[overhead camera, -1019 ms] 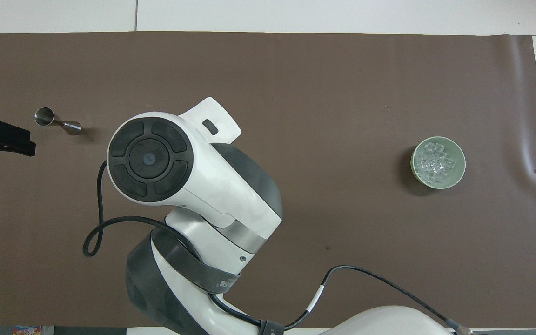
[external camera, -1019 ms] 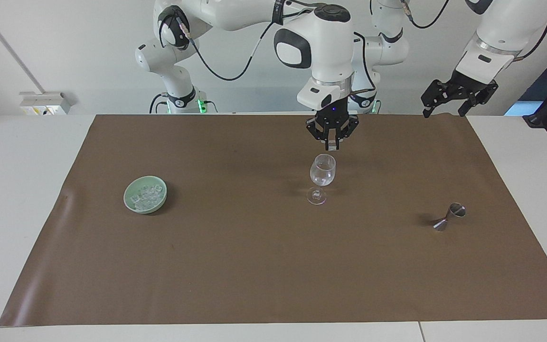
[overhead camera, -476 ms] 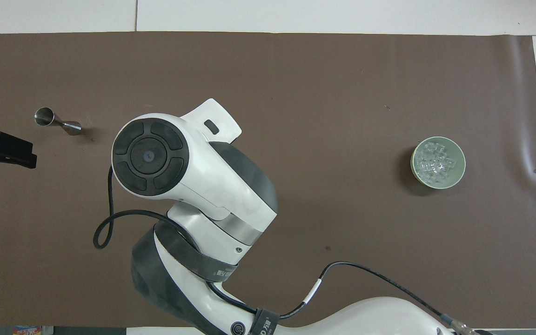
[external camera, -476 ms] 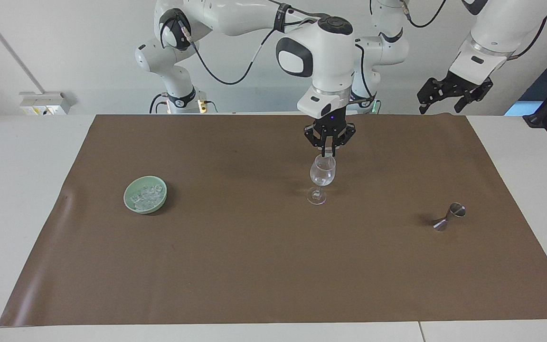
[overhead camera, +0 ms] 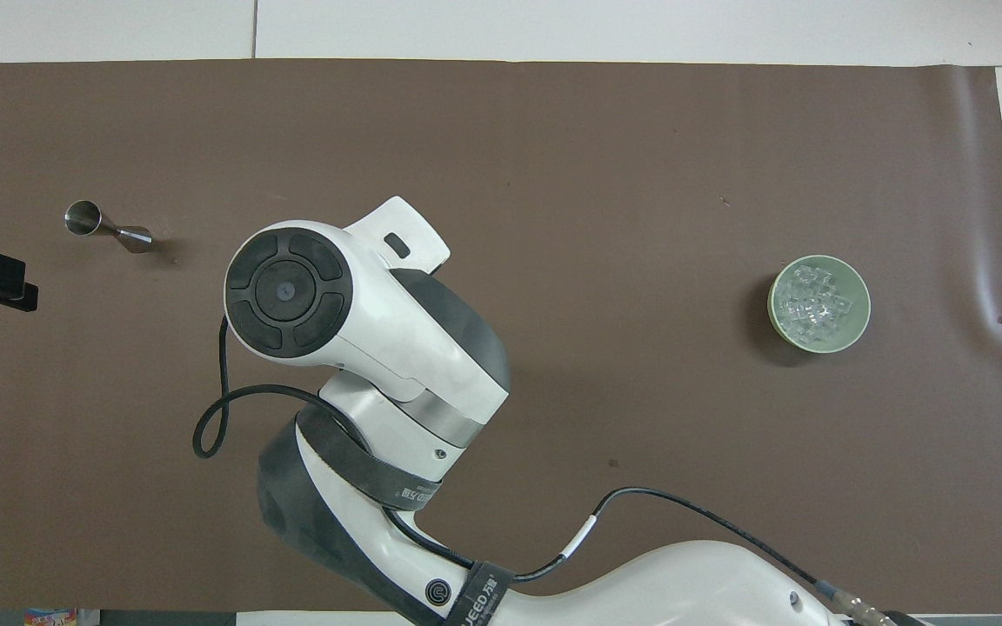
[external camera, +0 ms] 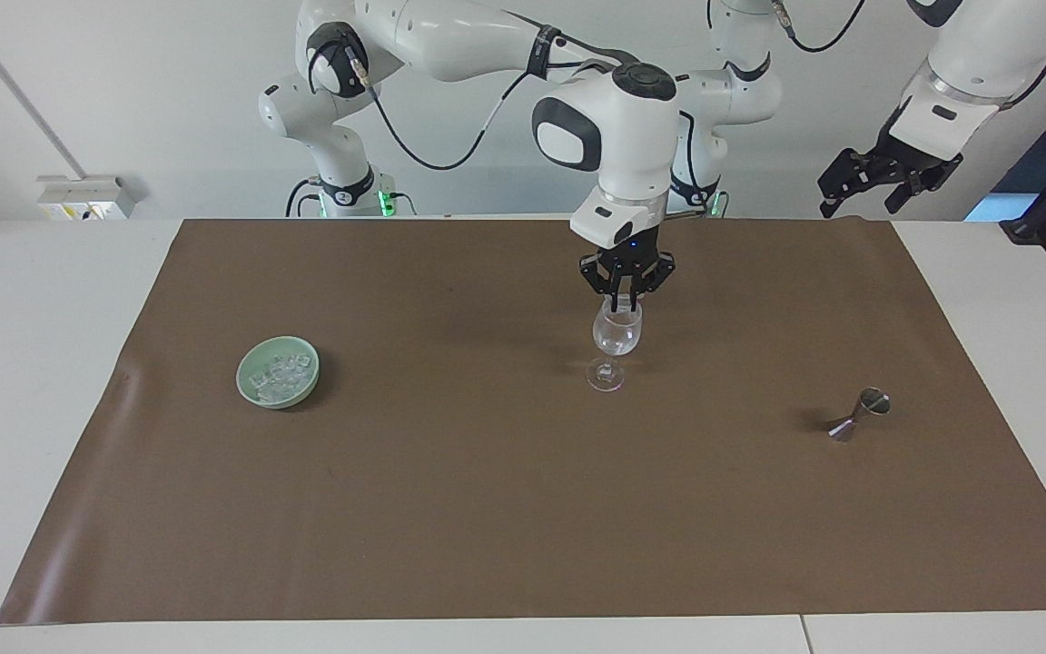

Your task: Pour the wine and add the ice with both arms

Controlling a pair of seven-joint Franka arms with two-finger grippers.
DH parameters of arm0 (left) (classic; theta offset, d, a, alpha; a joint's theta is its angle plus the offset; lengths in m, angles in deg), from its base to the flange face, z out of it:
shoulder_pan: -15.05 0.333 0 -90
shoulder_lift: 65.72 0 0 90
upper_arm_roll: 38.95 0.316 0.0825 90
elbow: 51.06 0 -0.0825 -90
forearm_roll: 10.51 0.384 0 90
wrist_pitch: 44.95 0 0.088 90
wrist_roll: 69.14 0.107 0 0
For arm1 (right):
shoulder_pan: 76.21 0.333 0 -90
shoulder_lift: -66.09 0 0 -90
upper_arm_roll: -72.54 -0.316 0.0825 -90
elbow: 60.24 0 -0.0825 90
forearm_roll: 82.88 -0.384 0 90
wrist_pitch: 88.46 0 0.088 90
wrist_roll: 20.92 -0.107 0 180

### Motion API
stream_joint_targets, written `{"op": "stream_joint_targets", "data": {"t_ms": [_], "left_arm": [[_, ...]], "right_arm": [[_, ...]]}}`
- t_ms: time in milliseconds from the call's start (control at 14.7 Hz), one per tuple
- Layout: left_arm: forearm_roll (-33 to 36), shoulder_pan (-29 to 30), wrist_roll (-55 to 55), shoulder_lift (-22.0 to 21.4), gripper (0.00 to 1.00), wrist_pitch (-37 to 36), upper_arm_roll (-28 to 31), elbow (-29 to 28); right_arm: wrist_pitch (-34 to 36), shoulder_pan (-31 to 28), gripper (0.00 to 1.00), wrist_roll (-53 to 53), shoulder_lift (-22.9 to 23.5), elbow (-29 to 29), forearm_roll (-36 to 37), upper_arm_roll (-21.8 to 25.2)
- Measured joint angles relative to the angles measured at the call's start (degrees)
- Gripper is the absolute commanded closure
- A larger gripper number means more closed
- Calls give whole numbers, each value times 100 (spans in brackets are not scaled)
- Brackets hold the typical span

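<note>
Lowered since a second ago, the shut right gripper reaches the clear stemmed glass.
Left gripper waits spread wide, raised over the table's edge; ice fills the pale green bowl.

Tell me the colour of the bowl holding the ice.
Pale green bowl, clearest in the overhead view.

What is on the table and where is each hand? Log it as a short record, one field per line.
surface: brown mat
glass: clear stemmed glass, upright
right hand: shut, at the glass's rim
left hand: open, raised over the mat's edge at the left arm's end, waiting
bowl: pale green bowl toward the right arm's end
ice: in the bowl
jigger: metal jigger lying tipped, toward the left arm's end
</note>
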Motion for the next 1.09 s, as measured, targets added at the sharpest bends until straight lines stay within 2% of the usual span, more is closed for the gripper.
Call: {"op": "stream_joint_targets", "data": {"t_ms": [136,204,272,340,476,611,1087], "left_arm": [[0,-2,0,0,0,29,-2,3],[0,-2,0,0,0,43,-2,3],[0,-2,0,0,0,72,-2,3],[-1,-2,0,0,0,101,-2,3],[-1,-2,0,0,0,133,0,3],[-1,-1,0,0,0,148,5,3],[-70,-1,43,0,0,146,9,-14]], "right_arm": [[-31,0,100,0,0,-34,0,0],[-32,0,90,0,0,-37,0,0],[-32,0,62,0,0,-37,0,0],[-34,0,61,0,0,-37,0,0],[-41,0,48,0,-2,-37,0,-1],[-42,-3,47,-1,-6,-37,0,-1],[-26,-24,56,-1,-24,-26,0,3]]}}
